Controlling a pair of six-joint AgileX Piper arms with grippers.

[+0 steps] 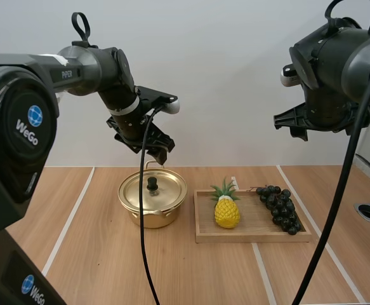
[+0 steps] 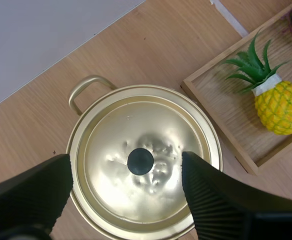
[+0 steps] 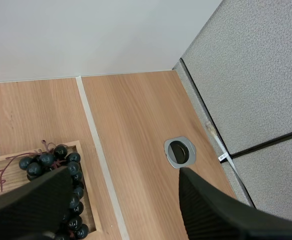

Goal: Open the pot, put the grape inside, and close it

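Golden pot (image 1: pixel 148 218) beneath wide-spread left gripper (image 2: pixel 126 162)

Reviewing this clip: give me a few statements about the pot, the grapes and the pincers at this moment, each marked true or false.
1. The lid sits on the pot. True.
2. The left pincer is shut on the knob. False: it is open, above the knob, with its fingers apart.
3. The grapes lie on the wooden tray with a pineapple. True.
4. The right pincer holds the grapes. False: it is open and empty, above the tray's grape end.
5. The pot stands on the wooden tray. False: it stands on the table, beside the tray.
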